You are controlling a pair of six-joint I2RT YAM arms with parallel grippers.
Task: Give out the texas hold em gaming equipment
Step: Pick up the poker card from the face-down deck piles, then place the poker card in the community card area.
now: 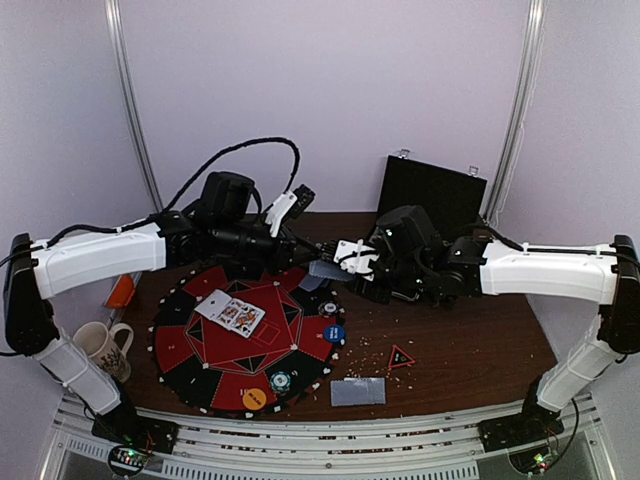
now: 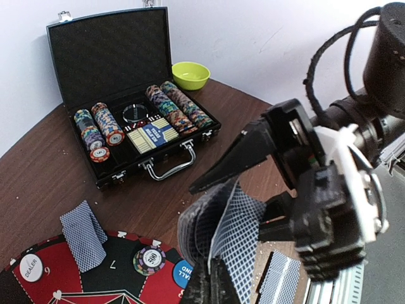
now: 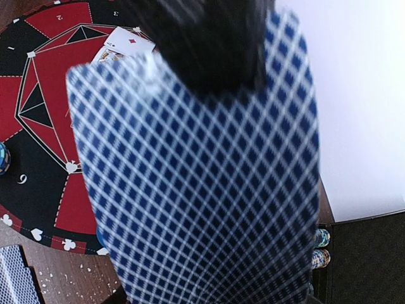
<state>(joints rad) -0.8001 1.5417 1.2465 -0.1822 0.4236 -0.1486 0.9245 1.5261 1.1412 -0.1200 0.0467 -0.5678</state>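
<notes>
Above the far edge of the mat (image 1: 172,348), playing cards (image 2: 231,231): a bowed, blue-backed few, held between my two grippers.
Left gripper (image 2: 209,282): clamped on the cards.
Right gripper (image 2: 243,202): fingers either side of the same cards; whether they pinch, I cannot tell.
Mat: face-up cards (image 1: 232,315), a face-down card (image 2: 83,235), a striped chip (image 2: 150,259), blue disc (image 1: 334,333), orange disc (image 1: 254,398), white dealer disc (image 2: 30,267).
Case (image 2: 107,47): open; rows of chips (image 2: 101,130) flank a blue pack (image 2: 152,134).
Yellow bowl (image 2: 191,75): beside the case's far corner.

A blurred card (image 3: 202,190) fills the right wrist view, hiding most of the mat (image 3: 38,126), and the bottom edge cuts it off.
</notes>
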